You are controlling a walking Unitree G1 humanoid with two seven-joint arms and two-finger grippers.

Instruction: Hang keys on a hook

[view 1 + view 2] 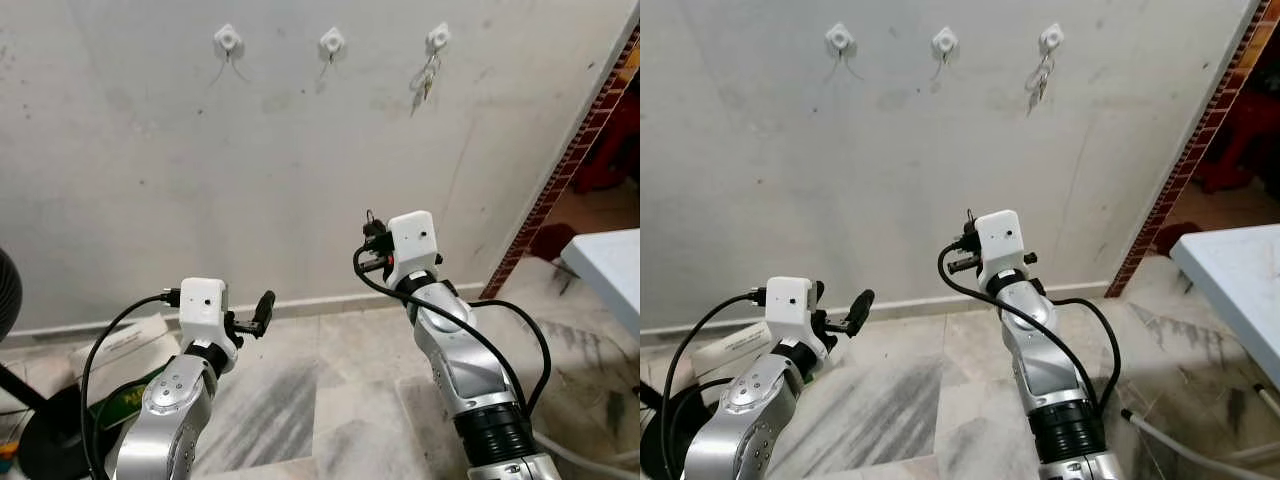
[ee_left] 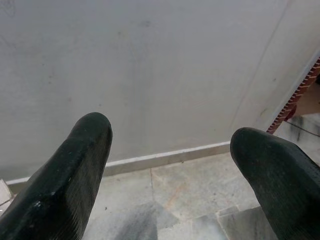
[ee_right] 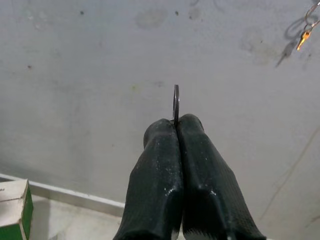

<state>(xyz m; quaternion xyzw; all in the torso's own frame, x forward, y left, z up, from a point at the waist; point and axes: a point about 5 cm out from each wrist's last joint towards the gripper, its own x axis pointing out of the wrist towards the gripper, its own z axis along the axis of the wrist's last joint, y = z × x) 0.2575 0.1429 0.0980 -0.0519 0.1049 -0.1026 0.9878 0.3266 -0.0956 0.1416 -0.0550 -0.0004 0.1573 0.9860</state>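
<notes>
While the key ring (image 3: 176, 102) stands edge-on above the right gripper (image 3: 178, 125), pinched between its closed fingers, raise it to the middle hook (image 1: 332, 42) (the right-hand one already carries keys (image 1: 424, 82)), ring opening facing the prong. Left gripper (image 2: 170, 150) idles open.

Wall (image 1: 300, 150): grey, stained. Hooks (image 1: 332, 42): white. Fingers (image 3: 200, 170): black, textured. Floor (image 1: 340, 400): grey-veined marble. Box (image 3: 12, 210): green and white.

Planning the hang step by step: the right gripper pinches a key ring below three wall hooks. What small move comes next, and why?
Probably raise the right gripper, shut on the thin dark metal key ring, toward the white middle wall hook. It sits well below the hooks, and the right hook already holds keys.
</notes>
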